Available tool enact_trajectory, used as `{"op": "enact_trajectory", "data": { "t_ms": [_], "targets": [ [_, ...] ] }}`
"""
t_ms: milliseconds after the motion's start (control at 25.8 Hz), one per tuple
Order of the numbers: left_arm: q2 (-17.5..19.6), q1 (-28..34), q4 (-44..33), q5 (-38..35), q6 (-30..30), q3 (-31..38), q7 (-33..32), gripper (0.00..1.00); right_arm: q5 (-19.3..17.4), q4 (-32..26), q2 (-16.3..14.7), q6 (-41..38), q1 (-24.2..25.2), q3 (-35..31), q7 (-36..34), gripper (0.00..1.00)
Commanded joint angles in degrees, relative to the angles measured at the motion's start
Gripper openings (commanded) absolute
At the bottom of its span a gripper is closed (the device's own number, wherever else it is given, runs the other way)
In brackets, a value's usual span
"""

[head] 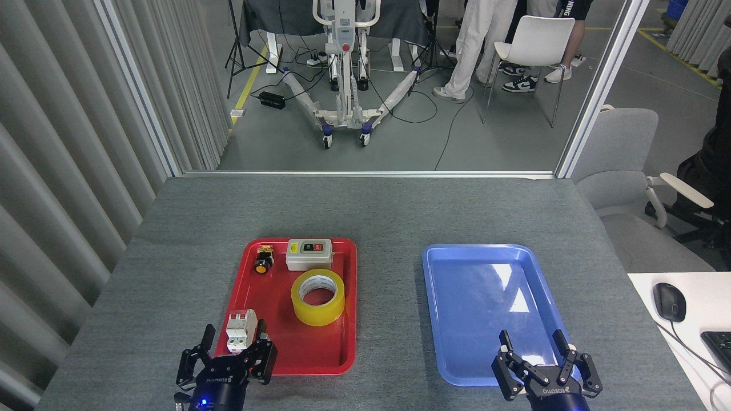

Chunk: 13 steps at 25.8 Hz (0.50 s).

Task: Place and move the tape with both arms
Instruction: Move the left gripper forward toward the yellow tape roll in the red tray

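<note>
on the red tray (pixel 342 297), toward its 3 o'clock side, the tape (pixel 317 297) lies flat with its white core facing up. nothing touches it. a grey switch box (pixel 309 254) sits just beyond it at 12 o'clock, a small yellow push button (pixel 264 260) lies at the tray's 11 o'clock corner, and a white breaker (pixel 240 330) stands near the 7 o'clock corner.

the left gripper (pixel 225 357) hovers at the tray's near left edge, roughly 7 o'clock from the tape, its fingers spread and holding nothing. the breaker stands just ahead of it, between its fingers as seen from the head; whether they touch i cannot tell. the right gripper (pixel 539 355) hangs over the near end of the blue tray (pixel 440 319), at 4 o'clock from the tape and well apart from it, also spread wide and empty.

the blue tray holds nothing but glare from the lights.

as i judge it, the task is at its very start: no pickup has been made, the tape is untouched in the red tray, and the blue tray, the likely goal, awaits it. what is left is all of it: a reach to the tape by the nearer left arm, a grasp, a lift clear of the switch box, then some transfer or set-down that brings the right arm into play.
</note>
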Motion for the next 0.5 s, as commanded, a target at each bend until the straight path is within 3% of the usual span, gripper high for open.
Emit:
{"op": "enact_trajectory", "data": {
  "t_ms": [0, 464],
  "targets": [
    [-0.1, 0.0, 0.0, 0.0, -0.1, -0.1, 0.0, 1.00, 0.0, -0.1, 0.2, 0.0, -0.1, 0.0, 0.0, 1.00],
    [-0.1, -0.1, -0.8, 0.2, 0.3, -0.2, -0.7, 1.00, 0.0, -0.1, 0.2, 0.3, 0.0, 0.0, 0.0, 1.00]
  ]
}}
